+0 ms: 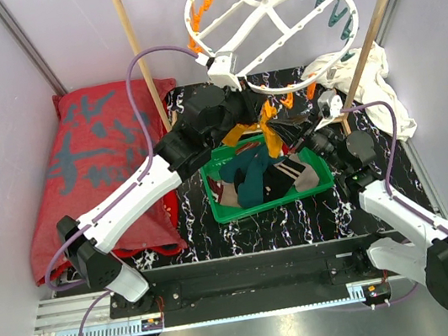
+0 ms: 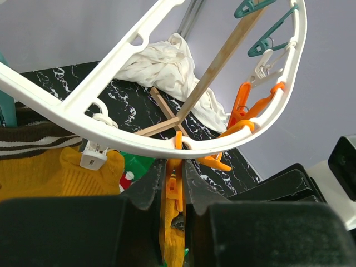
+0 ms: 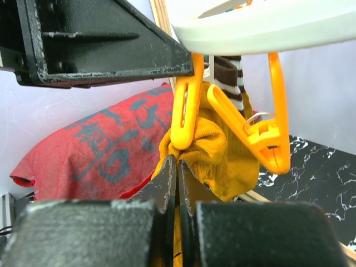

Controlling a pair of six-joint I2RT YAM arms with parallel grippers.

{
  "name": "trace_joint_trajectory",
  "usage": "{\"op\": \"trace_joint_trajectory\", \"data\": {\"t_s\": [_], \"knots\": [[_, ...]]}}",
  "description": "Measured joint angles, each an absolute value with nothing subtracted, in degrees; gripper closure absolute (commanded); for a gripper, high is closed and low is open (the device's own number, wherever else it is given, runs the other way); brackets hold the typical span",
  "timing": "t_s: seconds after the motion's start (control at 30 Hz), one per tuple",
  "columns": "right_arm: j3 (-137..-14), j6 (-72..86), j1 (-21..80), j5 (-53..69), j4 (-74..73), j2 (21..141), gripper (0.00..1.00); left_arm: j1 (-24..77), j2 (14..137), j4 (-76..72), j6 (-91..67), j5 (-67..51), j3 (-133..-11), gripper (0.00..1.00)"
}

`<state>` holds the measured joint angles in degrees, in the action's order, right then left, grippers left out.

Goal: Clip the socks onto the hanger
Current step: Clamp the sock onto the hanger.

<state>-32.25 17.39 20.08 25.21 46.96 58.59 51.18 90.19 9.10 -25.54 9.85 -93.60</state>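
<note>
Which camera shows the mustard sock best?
Right wrist: the mustard sock fills the centre, its edge at the tip of an orange peg. Left wrist shows its striped cuff and part of its mustard body at the left, and more between the fingers; top external shows only small, partly hidden patches.

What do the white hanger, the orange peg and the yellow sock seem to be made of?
The hanger is probably moulded plastic, smooth and slightly glossy, with rounded edges. The peg also looks like plastic: a uniform bright orange with a shiny surface. The sock is knitted fabric, matt, with a visible knit texture and soft folds; the fibre cannot be told.
</note>
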Motion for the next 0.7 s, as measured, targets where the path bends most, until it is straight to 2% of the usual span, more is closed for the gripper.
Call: {"op": "trace_joint_trajectory", "data": {"t_s": [0.1, 0.13, 0.23, 0.27, 0.33, 0.37, 0.4, 0.5, 0.57, 0.7], "knots": [[-32.58, 17.43, 20.08, 25.21, 47.33, 58.7, 1.0, 51.18, 90.06, 9.06, -25.58, 9.63, -93.6, 0.78], [-32.62, 17.45, 20.08, 25.21, 47.4, 58.7, 1.0, 51.18, 90.06, 9.02, -25.61, 9.58, -93.6, 0.68], [-32.67, 17.45, 20.08, 25.21, 47.37, 58.7, 1.0, 51.18, 90.06, 8.88, -25.63, 9.45, -93.49, 0.54], [-32.67, 17.45, 20.08, 25.21, 47.4, 58.7, 1.0, 51.18, 90.06, 8.88, -25.65, 9.41, -93.43, 0.44], [-32.71, 17.45, 20.08, 25.21, 47.37, 58.72, 0.98, 51.18, 90.06, 8.86, -25.61, 9.41, -93.32, 0.38], [-32.84, 17.45, 20.08, 25.21, 47.35, 58.76, 0.94, 51.16, 90.06, 8.86, -25.61, 9.43, -93.3, 0.34], [-33.04, 17.47, 20.08, 25.21, 47.33, 58.85, 0.9, 51.18, 90.06, 8.84, -25.56, 9.45, -93.27, 0.33], [-33.54, 17.85, 20.08, 25.19, 47.37, 59.05, 0.68, 51.16, 90.06, 8.84, -25.47, 9.5, -93.27, 0.31], [-33.56, 17.65, 20.08, 25.08, 47.2, 59.05, 0.66, 51.11, 90.06, 8.82, -25.45, 9.52, -93.27, 0.3], [-33.5, 16.56, 20.08, 23.27, 45.69, 58.37, 0.51, 50.7, 90.06, 8.8, -25.36, 9.52, -93.27, 0.29]]}}
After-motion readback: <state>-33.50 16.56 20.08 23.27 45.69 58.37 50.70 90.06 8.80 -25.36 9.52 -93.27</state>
